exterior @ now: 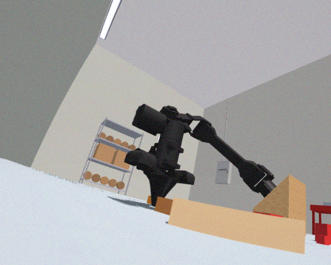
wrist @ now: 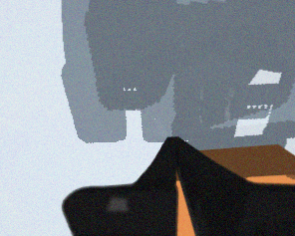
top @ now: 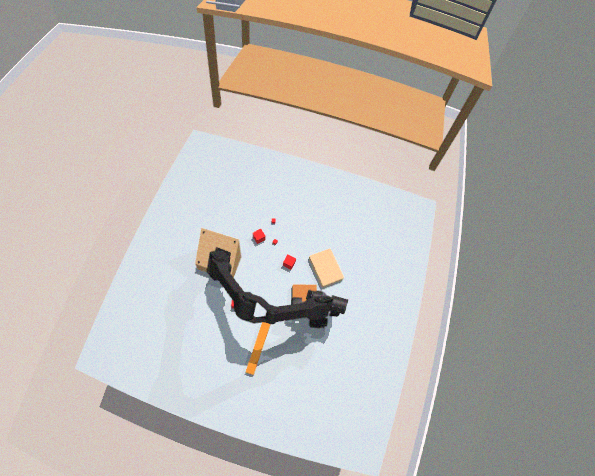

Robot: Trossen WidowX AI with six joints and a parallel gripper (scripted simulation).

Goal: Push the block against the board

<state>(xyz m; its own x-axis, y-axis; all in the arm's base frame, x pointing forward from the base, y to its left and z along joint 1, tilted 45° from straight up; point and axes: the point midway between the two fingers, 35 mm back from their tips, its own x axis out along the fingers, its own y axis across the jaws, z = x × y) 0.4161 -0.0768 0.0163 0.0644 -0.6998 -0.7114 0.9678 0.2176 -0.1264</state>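
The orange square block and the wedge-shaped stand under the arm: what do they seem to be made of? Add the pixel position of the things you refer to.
The orange square block [top: 303,290] [exterior: 163,205] looks like smooth matte painted wood or plastic: even colour, no grain. The stand [top: 219,239] [exterior: 297,201] looks like unpainted wood, streaked with fine lines on its sloping side.
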